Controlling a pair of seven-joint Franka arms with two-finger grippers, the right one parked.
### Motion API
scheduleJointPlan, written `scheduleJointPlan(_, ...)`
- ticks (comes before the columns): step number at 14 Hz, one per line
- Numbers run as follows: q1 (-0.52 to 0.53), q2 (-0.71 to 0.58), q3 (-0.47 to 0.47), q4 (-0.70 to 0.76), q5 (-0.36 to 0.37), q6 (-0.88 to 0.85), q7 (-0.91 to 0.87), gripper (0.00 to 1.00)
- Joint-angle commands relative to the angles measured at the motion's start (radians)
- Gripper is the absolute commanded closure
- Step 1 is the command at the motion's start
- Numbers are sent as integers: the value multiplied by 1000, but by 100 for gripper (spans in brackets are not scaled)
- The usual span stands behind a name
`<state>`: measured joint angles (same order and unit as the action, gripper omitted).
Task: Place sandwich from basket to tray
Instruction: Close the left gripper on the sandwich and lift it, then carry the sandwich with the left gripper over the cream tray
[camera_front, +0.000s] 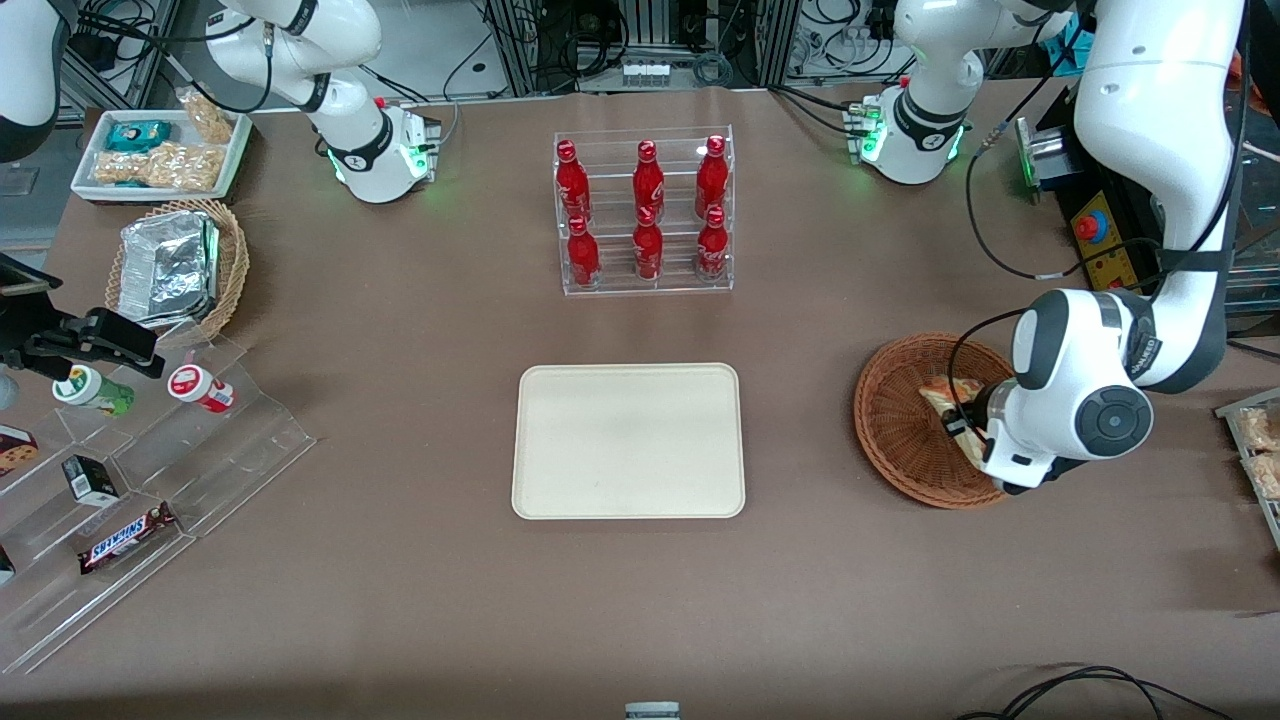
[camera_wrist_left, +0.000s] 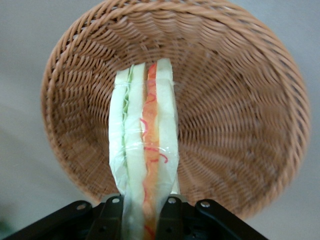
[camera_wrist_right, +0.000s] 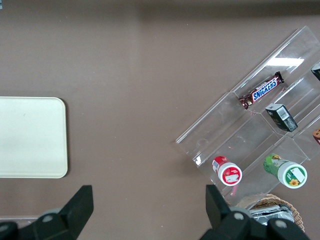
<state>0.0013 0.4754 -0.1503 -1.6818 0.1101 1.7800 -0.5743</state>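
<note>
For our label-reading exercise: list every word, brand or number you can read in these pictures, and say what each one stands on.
"SNICKERS": on the brown chocolate bar on the clear acrylic stand.
Red bottles in the clear rack: white script, too small to read.
Two round-lidded cups, small dark box: print unreadable.
The gripper, over the basket and shut on the sandwich: no lettering shows.

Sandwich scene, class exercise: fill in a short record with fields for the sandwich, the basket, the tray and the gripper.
sandwich: wrapped wedge standing on edge, held over the basket
basket: round reddish-brown wicker, toward the working arm's end of the table; nothing else seen inside
tray: cream rectangle, bare, beside the basket
gripper: left arm's, over the basket, fingers closed on the sandwich's sides
task stage: sandwich gripped, not yet on tray
</note>
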Motion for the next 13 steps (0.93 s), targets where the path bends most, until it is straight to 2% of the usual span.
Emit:
scheduleJointPlan(1, -107, -3, 5, 129, 20, -146, 14, 87)
scheduleJointPlan(4, -281, 15, -9, 168, 32, -117, 30, 85)
scheduleJointPlan(6, -416, 154, -6, 284, 39, -25, -8, 85)
scheduleJointPlan(8, -446, 231, -11, 329, 72, 10, -52, 85)
scheduleJointPlan(10, -490, 245, -12, 326, 88, 103, -50, 85)
scheduleJointPlan(12, -510, 271, -15, 321, 85, 227, -42, 73)
scheduleJointPlan(13, -536, 282, -18, 320, 85, 287, -53, 73)
